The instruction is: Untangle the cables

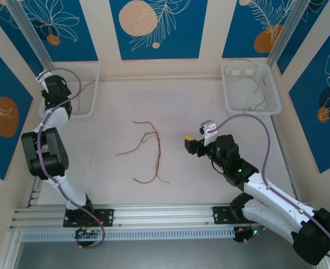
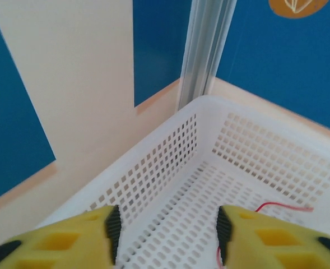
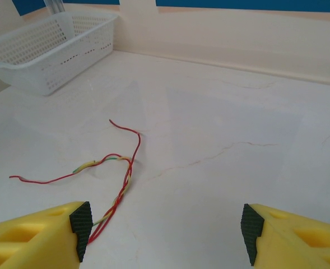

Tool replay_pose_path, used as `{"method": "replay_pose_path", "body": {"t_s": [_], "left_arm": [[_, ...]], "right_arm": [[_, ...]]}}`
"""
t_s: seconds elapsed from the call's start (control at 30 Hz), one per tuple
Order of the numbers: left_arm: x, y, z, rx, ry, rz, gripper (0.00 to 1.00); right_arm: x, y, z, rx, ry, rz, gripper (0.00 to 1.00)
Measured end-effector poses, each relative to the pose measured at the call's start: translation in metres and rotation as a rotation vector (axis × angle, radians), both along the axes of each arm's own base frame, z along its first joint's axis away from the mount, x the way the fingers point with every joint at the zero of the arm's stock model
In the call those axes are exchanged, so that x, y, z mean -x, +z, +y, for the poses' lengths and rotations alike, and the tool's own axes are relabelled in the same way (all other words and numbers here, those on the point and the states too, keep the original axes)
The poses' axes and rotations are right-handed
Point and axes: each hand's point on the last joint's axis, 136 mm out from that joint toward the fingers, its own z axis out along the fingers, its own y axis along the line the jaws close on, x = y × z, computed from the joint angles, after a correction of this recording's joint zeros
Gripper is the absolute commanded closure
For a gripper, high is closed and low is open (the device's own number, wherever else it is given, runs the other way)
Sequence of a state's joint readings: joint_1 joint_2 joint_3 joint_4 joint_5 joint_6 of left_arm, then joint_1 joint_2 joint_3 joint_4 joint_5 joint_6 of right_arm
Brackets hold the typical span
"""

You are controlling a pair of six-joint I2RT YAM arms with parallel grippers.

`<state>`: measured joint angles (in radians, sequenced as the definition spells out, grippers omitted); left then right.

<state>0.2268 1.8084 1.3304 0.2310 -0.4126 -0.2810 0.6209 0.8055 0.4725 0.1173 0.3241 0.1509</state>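
From above, the left pincer is hidden under its own wrist at 10 o'clock, over the left basket (image 1: 96,89). In the left wrist view only the yellow tips of the left pincer (image 2: 166,235) show, cut off by the bottom edge. They stand well apart above the basket floor with nothing between them. A loose red cable (image 2: 282,205) lies in that basket, its lower end lost behind the right finger.

The right pincer (image 1: 186,144), at 3 o'clock, points toward the centre with its fingers cropped in its own view. It gapes wide and holds nothing.

The cables (image 1: 156,151) lie at the middle of the desk (image 1: 181,190). They are hair-thin red and pale yellow-green strands, twisted together along one stretch (image 3: 122,189) with loose red ends curling off. Which strand passes over which is too fine to tell. Faint pale strands (image 1: 258,85) sit in the right basket (image 1: 226,84) at 2 o'clock.
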Motion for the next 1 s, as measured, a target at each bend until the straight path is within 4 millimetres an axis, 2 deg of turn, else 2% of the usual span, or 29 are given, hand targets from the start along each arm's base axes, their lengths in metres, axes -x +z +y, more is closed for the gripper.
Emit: {"method": "replay_pose_path", "body": {"t_s": [0.03, 0.1, 0.27, 0.37, 0.4, 0.47, 0.5, 0.6, 0.63, 0.73, 0.83, 1.0], "left_arm": [[0.002, 0.001, 0.000, 0.005, 0.002, 0.022, 0.38], [0.004, 0.008, 0.000, 0.014, 0.012, 0.076, 0.35], [0.016, 0.065, -0.001, 0.008, 0.039, 0.115, 0.32], [0.040, 0.080, -0.021, 0.031, -0.001, 0.113, 0.29], [0.050, 0.083, -0.035, 0.042, -0.034, 0.111, 0.29], [0.067, 0.090, -0.074, 0.049, -0.125, 0.100, 0.29], [0.075, 0.095, -0.101, 0.045, -0.187, 0.090, 0.29], [0.104, 0.105, -0.199, 0.048, -0.459, 0.045, 0.26], [0.118, 0.102, -0.234, 0.053, -0.568, 0.039, 0.26], [0.148, 0.075, -0.287, 0.076, -0.768, 0.089, 0.25], [0.165, 0.029, -0.318, 0.095, -0.889, 0.207, 0.25], [0.195, -0.050, -0.355, 0.119, -1.053, 0.407, 0.26]], "right_arm": [[0.001, -0.001, 0.000, 0.002, 0.002, 0.003, 0.27], [0.001, 0.000, 0.000, 0.000, 0.003, 0.002, 0.27], [0.001, 0.006, 0.002, -0.008, 0.010, -0.003, 0.25], [-0.005, 0.011, 0.010, -0.009, 0.024, 0.022, 0.24], [-0.009, 0.011, 0.015, -0.004, 0.036, 0.041, 0.24], [-0.017, 0.009, 0.029, 0.005, 0.066, 0.091, 0.24], [-0.021, 0.007, 0.036, 0.007, 0.082, 0.121, 0.24], [-0.036, -0.009, 0.056, 0.002, 0.106, 0.241, 0.25], [-0.041, -0.016, 0.061, -0.005, 0.112, 0.291, 0.26], [-0.053, -0.041, 0.073, -0.025, 0.116, 0.411, 0.26], [-0.059, -0.068, 0.080, -0.040, 0.104, 0.535, 0.28], [-0.078, -0.102, 0.091, -0.095, 0.070, 0.724, 0.30]]}}
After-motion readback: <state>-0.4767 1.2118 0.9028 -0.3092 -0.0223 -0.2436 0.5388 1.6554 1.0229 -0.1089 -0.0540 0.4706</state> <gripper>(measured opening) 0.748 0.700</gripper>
